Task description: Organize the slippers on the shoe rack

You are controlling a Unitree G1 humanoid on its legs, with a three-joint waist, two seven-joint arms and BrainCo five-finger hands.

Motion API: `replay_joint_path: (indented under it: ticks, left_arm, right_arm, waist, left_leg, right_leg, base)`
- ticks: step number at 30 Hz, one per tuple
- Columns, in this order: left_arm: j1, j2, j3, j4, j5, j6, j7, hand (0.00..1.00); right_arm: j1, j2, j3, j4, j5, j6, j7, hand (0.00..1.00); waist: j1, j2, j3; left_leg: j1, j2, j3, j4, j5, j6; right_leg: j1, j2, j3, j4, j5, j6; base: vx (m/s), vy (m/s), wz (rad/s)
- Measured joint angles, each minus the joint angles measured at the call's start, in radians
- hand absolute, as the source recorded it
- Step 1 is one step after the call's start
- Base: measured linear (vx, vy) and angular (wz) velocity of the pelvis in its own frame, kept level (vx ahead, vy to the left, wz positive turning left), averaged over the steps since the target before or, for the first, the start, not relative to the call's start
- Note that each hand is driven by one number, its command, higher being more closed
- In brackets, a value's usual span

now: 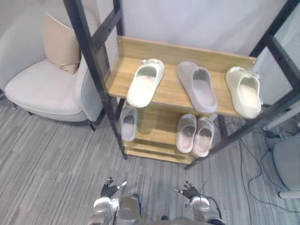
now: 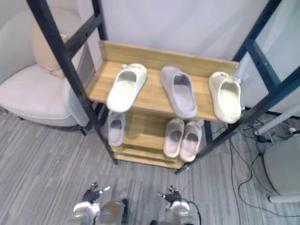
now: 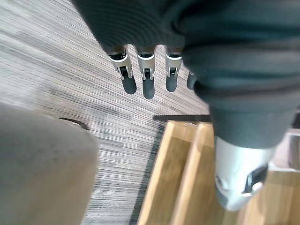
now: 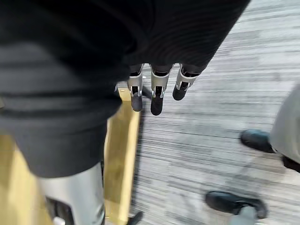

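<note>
left hand and right hand are held low before the shoe rack, fingers spread, empty. on its top shelf a grey slipper is set between the left cream slipper and right cream slipper; the left one overhangs the edge and could be knocked off in reaching

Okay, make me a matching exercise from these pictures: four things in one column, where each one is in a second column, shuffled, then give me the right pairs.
Things
1. taupe slipper
2. pale pink pair of slippers
3. beige cushion
4. left hand

Places
A. on the armchair
B. lower shelf, right side
C. above the floor, in front of the shoe rack
D. upper shelf, between the cream slippers

Pairs: 1-D, 2-B, 3-A, 4-C
</note>
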Motion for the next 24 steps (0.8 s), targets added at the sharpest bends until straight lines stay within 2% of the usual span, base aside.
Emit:
replay_joint_path:
  ticks: [2,4,6,7,8,9,10,12,15,19,24]
  left_arm:
    - [0.007,0.022,-0.013,0.011,0.001,0.001,-0.005,0.00]
    - [0.015,0.033,-0.015,0.013,0.002,0.001,-0.011,0.00]
    - [0.016,0.035,-0.015,0.012,0.001,0.002,-0.012,0.00]
    - [0.019,0.037,-0.016,0.013,0.001,0.002,-0.012,0.00]
    - [0.020,0.037,-0.016,0.012,0.001,0.002,-0.012,0.00]
    - [0.021,0.041,-0.016,0.017,0.002,0.003,-0.011,0.00]
    - [0.026,0.036,-0.017,0.018,0.002,0.001,-0.011,0.00]
    - [0.026,0.028,-0.016,0.021,0.002,0.002,-0.011,0.00]
    - [0.026,0.027,-0.016,0.024,0.003,0.001,-0.011,0.00]
    - [0.032,0.031,-0.016,0.038,0.003,0.000,-0.011,0.00]
    - [0.035,0.028,-0.016,0.040,0.004,0.000,-0.010,0.00]
  right_arm:
    - [0.004,0.006,0.011,0.018,-0.002,0.002,0.004,0.00]
    - [0.013,0.005,0.029,0.024,-0.020,0.004,0.006,0.00]
    - [0.011,0.002,0.029,0.029,-0.038,0.010,0.011,0.00]
    - [0.011,0.002,0.029,0.029,-0.038,0.010,0.013,0.00]
    - [0.011,0.002,0.029,0.029,-0.038,0.010,0.014,0.00]
    - [0.012,0.000,0.029,0.030,-0.038,0.011,0.018,0.00]
    - [0.014,-0.011,0.029,0.033,-0.039,0.010,0.018,0.00]
    - [0.005,-0.024,0.030,0.033,-0.038,0.010,0.018,0.00]
    - [0.022,-0.038,0.030,0.034,-0.038,0.011,0.018,0.00]
    - [0.045,-0.040,0.029,0.033,-0.038,0.011,0.017,0.00]
    - [0.060,-0.039,0.028,0.030,-0.035,0.010,0.016,0.00]
  waist:
    - [-0.001,-0.007,-0.012]
    - [-0.006,-0.020,-0.025]
    - [-0.008,-0.020,-0.028]
    - [-0.011,-0.021,-0.029]
    - [-0.011,-0.022,-0.031]
    - [-0.012,-0.035,-0.043]
    - [-0.012,-0.021,-0.053]
    - [-0.014,-0.010,-0.053]
    - [-0.026,-0.007,-0.056]
    - [-0.028,-0.029,-0.087]
    - [-0.030,-0.035,-0.103]
  left_leg:
    - [0.041,-0.006,0.008,-0.037,-0.006,0.008]
    - [0.057,-0.007,0.006,-0.055,-0.006,0.007]
    - [0.064,0.000,0.008,-0.058,-0.006,0.007]
    - [0.066,-0.002,0.007,-0.057,-0.011,-0.002]
    - [0.065,-0.003,0.007,-0.057,-0.013,-0.005]
    - [0.066,-0.013,0.002,-0.056,-0.019,-0.015]
    - [0.062,-0.009,0.002,-0.058,-0.021,-0.020]
    - [0.057,-0.010,0.001,-0.058,-0.023,-0.022]
    - [0.055,-0.010,-0.023,-0.059,-0.019,-0.030]
    - [0.065,-0.011,-0.029,-0.078,-0.010,-0.043]
    - [0.065,-0.027,-0.025,-0.106,0.002,-0.039]
  right_leg:
    - [-0.023,-0.044,-0.065,0.060,-0.034,-0.009]
    - [-0.036,-0.063,-0.091,0.011,-0.032,-0.013]
    - [-0.058,-0.071,-0.100,-0.107,0.009,-0.026]
    - [-0.066,-0.075,-0.107,-0.181,0.083,-0.034]
    - [-0.070,-0.075,-0.106,-0.194,0.107,-0.037]
    - [-0.068,-0.076,-0.095,-0.228,0.154,-0.026]
    - [-0.066,-0.063,-0.082,-0.259,0.154,-0.026]
    - [-0.044,-0.058,-0.080,-0.307,0.154,-0.025]
    - [-0.001,-0.041,-0.093,-0.385,0.170,-0.016]
    - [0.013,-0.032,-0.097,-0.425,0.183,-0.019]
    - [0.015,-0.040,-0.090,-0.460,0.208,-0.012]
  base:
    - [0.18,0.076,-0.06]
    - [0.12,0.002,0.02]
    - [0.15,-0.036,-0.02]
    - [0.07,-0.039,-0.03]
    - [0.08,-0.091,-0.02]
    - [0.09,-0.119,-0.15]
    - [0.08,-0.106,-0.17]
    - [0.03,-0.083,-0.17]
    - [-0.01,-0.086,0.10]
    - [-0.04,-0.031,0.06]
    - [-0.02,0.028,-0.03]
